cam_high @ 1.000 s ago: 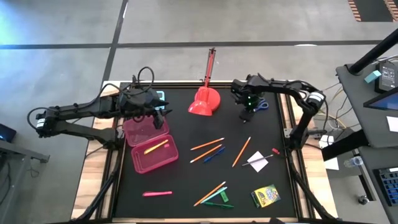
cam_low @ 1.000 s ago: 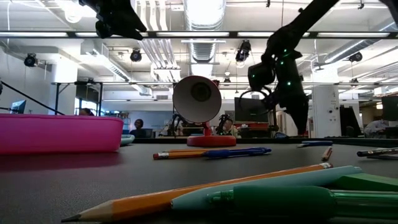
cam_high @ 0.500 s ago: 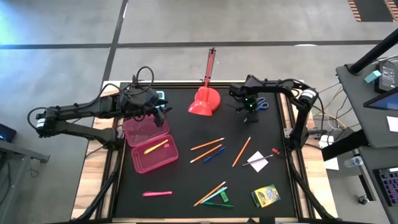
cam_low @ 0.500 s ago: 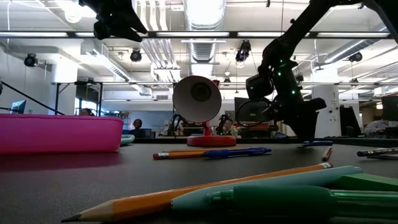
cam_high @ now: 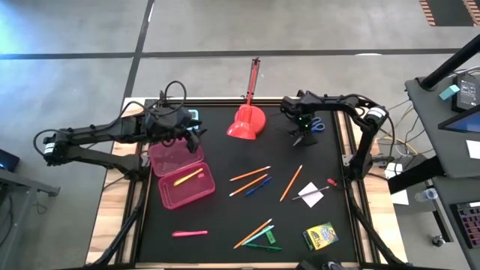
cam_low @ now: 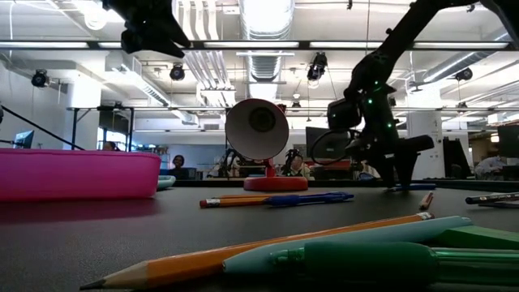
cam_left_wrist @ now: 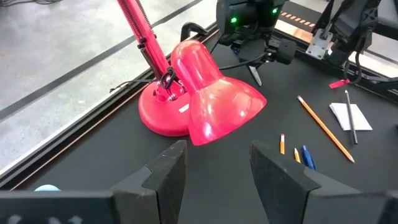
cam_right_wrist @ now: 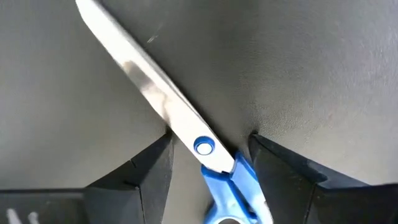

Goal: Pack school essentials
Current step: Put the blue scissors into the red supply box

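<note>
Right gripper (cam_right_wrist: 208, 165) had edged down over the blue-handled scissors (cam_right_wrist: 186, 134) since a second earlier; nothing else on the mat had shifted. Its fingers (cam_right_wrist: 140, 177) stood spread, one to each side of the pivot screw, blades reaching out beyond the tips, handles back toward the wrist, nothing pinched yet. I judged the grip risky: flat polished steel lying flush on the matte black mat (cam_high: 225, 217) gives the pads little to bite, and closing near the pivot could let the blades scissor open or twist out on the lift. Left gripper (cam_left_wrist: 211, 171) hovered with fingers spread, empty, facing the glossy red desk lamp (cam_left_wrist: 199, 99) just ahead of its tips, above the translucent pink plastic case (cam_high: 182, 175), which held one yellow highlighter (cam_high: 187, 177). A carry across could clip the lamp's rounded shade. Slim wooden pencils (cam_high: 250, 173) lay loose, well clear of either set of fingers.
</note>
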`<state>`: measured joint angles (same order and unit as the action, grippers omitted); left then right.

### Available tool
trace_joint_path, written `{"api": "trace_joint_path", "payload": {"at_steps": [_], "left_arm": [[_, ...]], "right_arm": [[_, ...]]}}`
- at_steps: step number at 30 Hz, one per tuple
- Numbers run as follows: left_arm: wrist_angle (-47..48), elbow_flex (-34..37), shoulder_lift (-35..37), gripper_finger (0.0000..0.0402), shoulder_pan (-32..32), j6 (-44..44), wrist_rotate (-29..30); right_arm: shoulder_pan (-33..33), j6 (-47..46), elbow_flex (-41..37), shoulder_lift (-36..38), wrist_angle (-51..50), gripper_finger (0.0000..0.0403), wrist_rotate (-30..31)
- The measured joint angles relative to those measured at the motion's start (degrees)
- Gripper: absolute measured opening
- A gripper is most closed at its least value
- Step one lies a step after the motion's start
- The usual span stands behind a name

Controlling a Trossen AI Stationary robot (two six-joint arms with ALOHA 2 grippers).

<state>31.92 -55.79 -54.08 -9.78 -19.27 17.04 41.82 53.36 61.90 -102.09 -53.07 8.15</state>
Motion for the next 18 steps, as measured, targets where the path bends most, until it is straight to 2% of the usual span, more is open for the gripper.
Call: {"api": "trace_joint_path", "payload": {"at_steps": [7,13,18], "left_arm": [[0.02,1.02,-0.15,0.016,-0.02,0.07,0.0],[0.0,1.05,-0.15,0.016,-0.01,0.09,0.0],[0.0,1.05,-0.13,0.016,0.0,0.13,0.0]], "right_arm": [[0.05,9.25,-2.89,-0.11,3.27,0.0181,0.85],[0.07,10.15,-6.93,-0.15,7.34,0.0156,0.81],[0.06,9.71,-9.66,0.03,8.93,0.0119,0.83]]}}
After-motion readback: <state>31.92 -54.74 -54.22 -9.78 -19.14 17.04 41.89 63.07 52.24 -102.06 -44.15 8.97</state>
